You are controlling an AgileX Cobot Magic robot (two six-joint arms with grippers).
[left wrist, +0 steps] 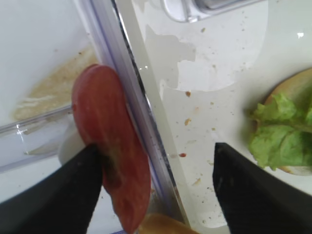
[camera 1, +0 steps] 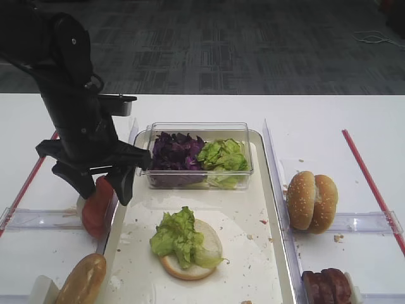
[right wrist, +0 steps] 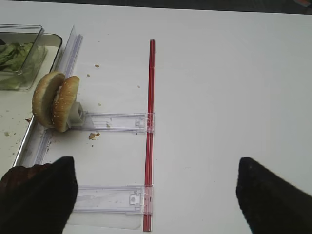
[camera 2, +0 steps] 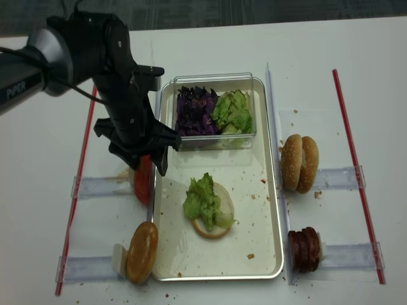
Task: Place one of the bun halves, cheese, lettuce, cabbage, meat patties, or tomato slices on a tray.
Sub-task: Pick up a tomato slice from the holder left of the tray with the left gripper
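Beside the tray's point(camera 1: 269, 190) left rim, the left hand point(left wrist: 158, 183) gapes wide around the tomato slices point(left wrist: 114, 161), ungripped; closing off-centre could topple them.

- Both high views are evenly bright; the white table point(camera 1: 329, 120) nearly blows out.
- Soft shadow lies beside the tray point(camera 2: 267, 254) rim at six o'clock.
- In the left wrist view, the dark fingers point(left wrist: 248, 195) are blurred, and glare spots dot the clear rack point(left wrist: 141, 112).
- The right wrist view is sharp at centre.
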